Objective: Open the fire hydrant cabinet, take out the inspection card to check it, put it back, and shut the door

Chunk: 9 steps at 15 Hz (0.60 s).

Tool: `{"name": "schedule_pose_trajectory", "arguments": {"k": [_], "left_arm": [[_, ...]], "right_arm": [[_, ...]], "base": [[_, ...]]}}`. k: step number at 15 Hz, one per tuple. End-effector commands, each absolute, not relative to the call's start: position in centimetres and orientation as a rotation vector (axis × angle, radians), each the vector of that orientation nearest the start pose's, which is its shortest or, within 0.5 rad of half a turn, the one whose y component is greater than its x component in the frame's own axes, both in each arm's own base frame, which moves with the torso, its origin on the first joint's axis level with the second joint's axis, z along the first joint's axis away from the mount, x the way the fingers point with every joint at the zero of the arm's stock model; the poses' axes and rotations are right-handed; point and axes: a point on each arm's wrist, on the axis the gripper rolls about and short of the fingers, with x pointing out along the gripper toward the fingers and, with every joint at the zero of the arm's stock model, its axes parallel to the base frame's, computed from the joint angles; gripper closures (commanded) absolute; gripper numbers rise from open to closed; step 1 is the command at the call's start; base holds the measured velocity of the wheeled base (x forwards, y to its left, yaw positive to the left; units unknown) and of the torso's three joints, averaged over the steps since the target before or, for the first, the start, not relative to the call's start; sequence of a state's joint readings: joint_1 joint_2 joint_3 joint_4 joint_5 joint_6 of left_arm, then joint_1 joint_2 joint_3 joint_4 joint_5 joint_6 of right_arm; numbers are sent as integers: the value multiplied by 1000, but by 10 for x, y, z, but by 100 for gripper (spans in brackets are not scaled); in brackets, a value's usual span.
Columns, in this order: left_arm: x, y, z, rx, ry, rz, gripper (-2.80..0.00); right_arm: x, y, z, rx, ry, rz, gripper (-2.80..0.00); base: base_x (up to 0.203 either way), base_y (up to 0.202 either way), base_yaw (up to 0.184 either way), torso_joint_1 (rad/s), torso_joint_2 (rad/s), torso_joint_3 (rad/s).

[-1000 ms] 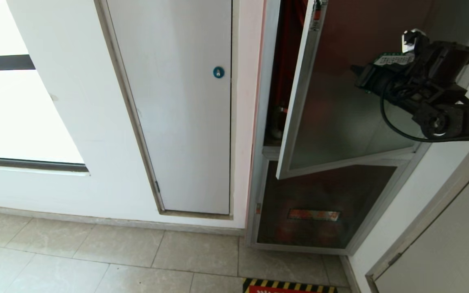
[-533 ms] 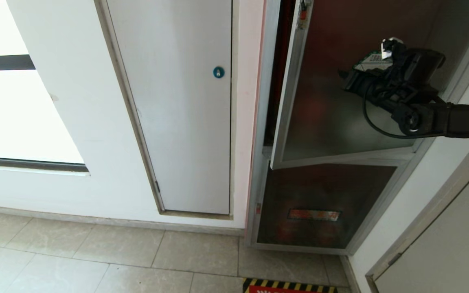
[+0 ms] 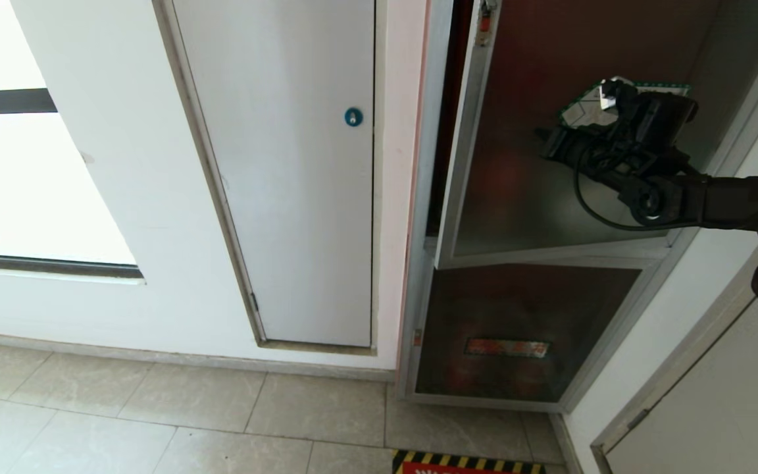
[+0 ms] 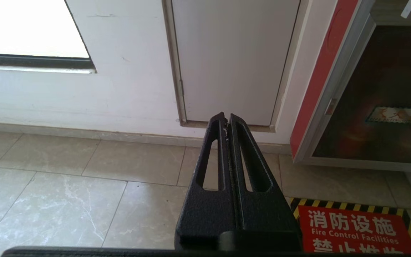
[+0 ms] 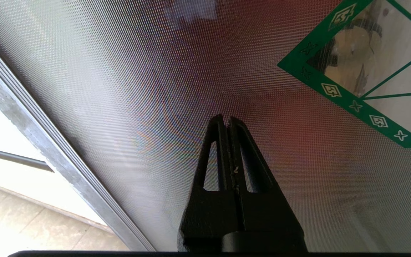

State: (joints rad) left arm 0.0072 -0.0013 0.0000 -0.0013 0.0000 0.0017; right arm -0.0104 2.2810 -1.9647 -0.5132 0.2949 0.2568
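The fire hydrant cabinet [image 3: 429, 197] fills the right part of my head view, its silver frame set in the white wall, with a sliver of red interior showing at the hinge-free edge. Its door [image 3: 517, 191] hangs only slightly ajar, the dark tinted glass angled a little out from the frame and its lower corner jutting over the lower glass panel [image 3: 517, 329] (the one with the red label). To the left is the white panel [image 3: 287, 197] with its round blue lock [image 3: 353, 117]. On the tiled floor [image 3: 155, 421] lies a red fire-control sign [image 4: 351, 232] with a yellow-and-black border.

My right end effector [image 5: 227, 121] is clenched empty, fingers pressed together, its tip right at the door glass; I think it touches, though I cannot be sure. The green-bordered sticker [image 5: 366, 67] sits just beside it. My left end effector [image 4: 227, 119] is likewise clenched on nothing, parked well above the floor.

The inspection card is not in sight.
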Motion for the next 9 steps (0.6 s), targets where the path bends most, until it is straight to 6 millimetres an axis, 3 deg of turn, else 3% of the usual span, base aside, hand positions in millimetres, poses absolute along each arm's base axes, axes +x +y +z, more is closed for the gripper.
{"name": "schedule_pose_trajectory", "arguments": {"k": [1, 4, 9], "left_arm": [[-23, 0, 75, 2, 0, 8, 0], [-23, 0, 75, 2, 0, 8, 0], [-23, 0, 75, 2, -1, 9, 0]], "right_arm": [[476, 1, 279, 223, -185, 310, 0], [453, 2, 293, 225, -177, 309, 0], [385, 3, 311, 235, -127, 306, 0]], "base": [[0, 0, 0, 0, 0, 0], [0, 0, 0, 0, 0, 0], [0, 0, 0, 0, 0, 0]]}}
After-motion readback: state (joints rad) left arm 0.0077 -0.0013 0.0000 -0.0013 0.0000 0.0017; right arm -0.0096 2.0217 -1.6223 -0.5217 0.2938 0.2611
